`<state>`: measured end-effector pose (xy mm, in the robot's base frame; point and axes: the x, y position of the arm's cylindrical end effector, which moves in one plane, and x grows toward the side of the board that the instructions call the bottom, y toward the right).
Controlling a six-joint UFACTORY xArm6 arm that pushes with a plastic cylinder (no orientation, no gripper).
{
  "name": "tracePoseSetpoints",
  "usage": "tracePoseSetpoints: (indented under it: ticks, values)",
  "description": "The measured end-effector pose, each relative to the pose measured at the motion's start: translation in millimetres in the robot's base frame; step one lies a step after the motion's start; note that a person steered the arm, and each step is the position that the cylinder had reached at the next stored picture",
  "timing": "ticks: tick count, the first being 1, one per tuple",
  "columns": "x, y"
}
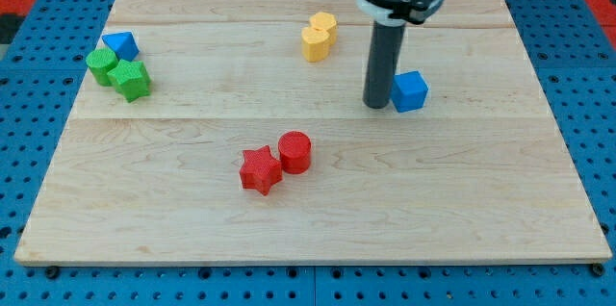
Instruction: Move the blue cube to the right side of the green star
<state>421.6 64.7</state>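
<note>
Blue cube point(410, 90) sits right of centre, touching my tip point(376, 105); green star point(130, 80) far left; I have no pincer, just a bare rod.

No text, label, brand, number or sign could be read anywhere on the wooden board, its blocks, or the surrounding surface.

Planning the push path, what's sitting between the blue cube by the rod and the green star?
Camera view: bare board between blue cube and green star. Only my tip stands there, beside the cube's left face.
</note>
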Motion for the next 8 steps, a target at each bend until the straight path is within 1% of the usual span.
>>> tracePoseSetpoints:
  ticks: [1, 5, 6, 7, 8]
  values:
    - [7.7, -55.0]
    - [21.4, -317.3]
    - [9.5, -369.0]
    - [-32.0, -369.2]
    - [-89.7, -369.2]
